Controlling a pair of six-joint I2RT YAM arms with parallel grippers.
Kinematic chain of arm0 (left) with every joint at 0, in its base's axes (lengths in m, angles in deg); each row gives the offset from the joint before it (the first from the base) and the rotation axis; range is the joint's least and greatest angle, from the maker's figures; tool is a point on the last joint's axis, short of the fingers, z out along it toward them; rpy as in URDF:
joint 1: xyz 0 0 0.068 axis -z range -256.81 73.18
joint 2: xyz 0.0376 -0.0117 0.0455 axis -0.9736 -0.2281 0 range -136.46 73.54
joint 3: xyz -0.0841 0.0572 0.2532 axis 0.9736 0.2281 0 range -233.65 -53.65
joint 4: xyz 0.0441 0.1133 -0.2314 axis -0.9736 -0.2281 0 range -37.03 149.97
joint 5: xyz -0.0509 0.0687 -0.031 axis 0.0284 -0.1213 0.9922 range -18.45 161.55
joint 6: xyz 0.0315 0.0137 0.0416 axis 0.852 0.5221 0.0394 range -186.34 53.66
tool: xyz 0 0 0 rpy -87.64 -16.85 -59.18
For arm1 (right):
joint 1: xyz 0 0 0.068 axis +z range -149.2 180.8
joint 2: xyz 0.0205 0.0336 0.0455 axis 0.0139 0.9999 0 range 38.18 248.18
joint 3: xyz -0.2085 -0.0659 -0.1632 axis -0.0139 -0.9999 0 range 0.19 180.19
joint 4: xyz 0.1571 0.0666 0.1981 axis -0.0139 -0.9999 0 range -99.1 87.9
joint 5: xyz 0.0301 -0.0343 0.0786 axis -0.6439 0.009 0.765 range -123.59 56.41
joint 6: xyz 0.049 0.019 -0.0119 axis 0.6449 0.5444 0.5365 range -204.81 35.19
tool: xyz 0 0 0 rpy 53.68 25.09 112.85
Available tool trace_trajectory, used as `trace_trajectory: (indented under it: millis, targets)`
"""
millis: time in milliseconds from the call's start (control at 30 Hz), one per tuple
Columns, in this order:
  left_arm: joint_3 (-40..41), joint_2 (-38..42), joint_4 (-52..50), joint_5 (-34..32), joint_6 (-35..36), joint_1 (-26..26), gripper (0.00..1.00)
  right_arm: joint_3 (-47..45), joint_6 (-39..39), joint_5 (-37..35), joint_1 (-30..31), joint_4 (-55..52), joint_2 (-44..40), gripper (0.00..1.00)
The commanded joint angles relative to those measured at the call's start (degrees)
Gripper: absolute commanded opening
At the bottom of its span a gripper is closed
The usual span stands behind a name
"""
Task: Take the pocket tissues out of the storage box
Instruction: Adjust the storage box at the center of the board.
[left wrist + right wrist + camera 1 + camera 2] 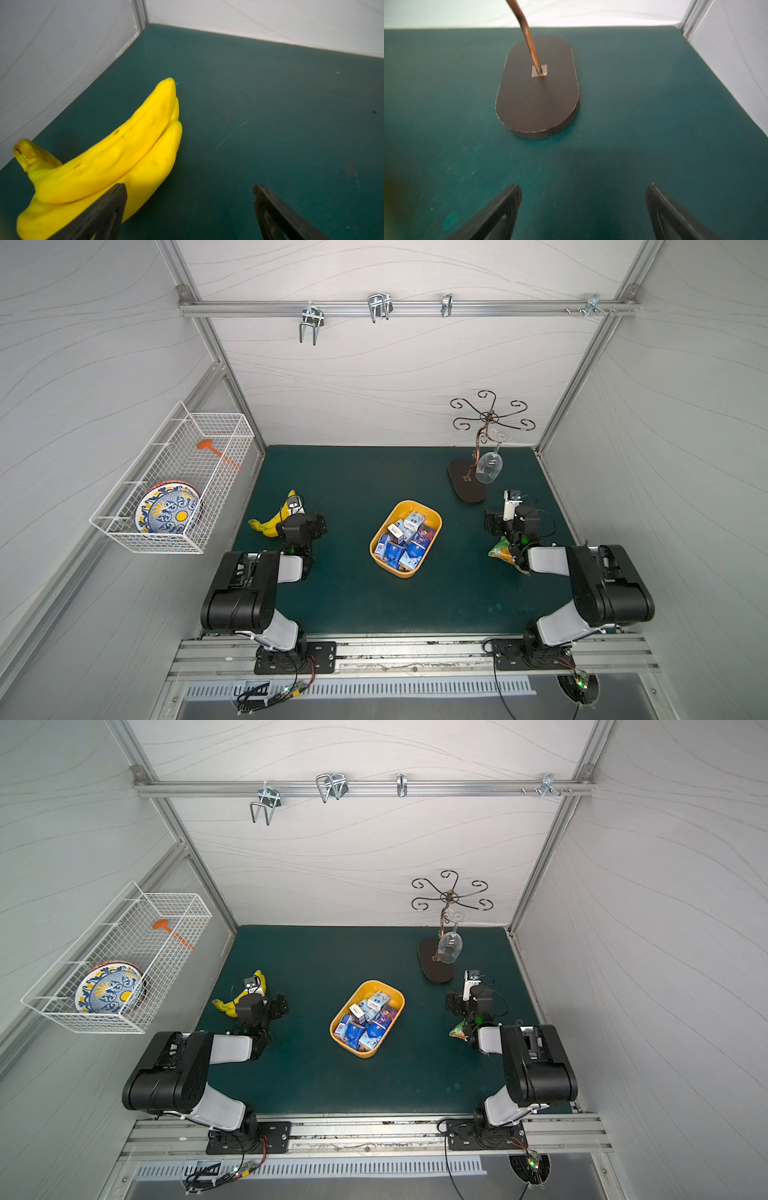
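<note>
The pocket tissues (405, 541) all lie in a jumbled heap inside the storage box (375, 545) — blue and white packets, some flat, some on edge. The yellow storage box sits near the middle of the green bench (353, 601), turned a bit slantwise.

My left pincer (189, 187) is spread wide and holds nothing. It hangs well to the left of the box, just beside a bunch of bananas (116, 153). In the left wrist view one finger shows in front of the bananas, and I cannot tell if it touches them.

My right pincer (584, 186) is spread wide too, with nothing in it. It is well off to the right of the box and points at the dark oval foot of a metal stand (537, 93). A glass (489, 468) hangs upside down from that stand. A green snack bag (500, 551) lies partly under my right arm.

On the left wall hangs a white wire basket (145, 541) — a painted plate (168, 510) stands in it.
</note>
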Motion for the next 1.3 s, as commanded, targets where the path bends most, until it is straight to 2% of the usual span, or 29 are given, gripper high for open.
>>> trace_trajectory:
  millis: [0,100,300,467,600,733,800,1033,1133,1267]
  targets:
    - [-8.4,4.38,-11.36,-4.16,-0.32,0.86,0.99,3.95,-2.11,-3.45,2.76,-10.02,-5.64,0.99]
    - [-11.66,6.81,-17.02,-9.78,1.32,4.54,0.99,6.0,-4.74,-8.12,6.77,-15.9,-9.06,0.99]
    - [-26.29,7.96,-42.52,-11.7,-4.42,11.54,0.99,11.13,-2.51,-10.83,12.6,-29.49,-16.08,0.99]
    - [-37.82,5.74,-64.11,-8.15,-13.61,17.51,0.99,14.77,0.27,-12.47,19.69,-39.35,-19.04,0.99]
    - [-41.95,3.97,-74.06,-2.18,-17.36,21.57,0.95,16.76,2.31,-13.49,25.19,-44.38,-18.52,0.99]
    - [-42.12,4.08,-77.81,4.51,-19.06,25.24,0.85,18.35,4.75,-14.03,29.76,-48.28,-17.09,0.99]
    - [-41.64,3.95,-78.75,5.82,-19.77,27.28,0.82,18.81,6.35,-14.42,31.31,-49.57,-16.37,0.99]
    - [-39.54,1.74,-77.95,6.09,-19.82,32.35,0.68,18.92,9.77,-11.64,33.75,-51.17,-15.27,0.99]
    - [-40.54,-1.31,-78.12,5.66,-18.97,33.14,0.61,19.19,10.26,-10.84,34.18,-51.74,-14.64,0.99]
    - [-41.61,-4.18,-77.26,5.7,-18.11,33.29,0.59,19.25,10.49,-10.42,34.72,-51.9,-14.12,0.99]
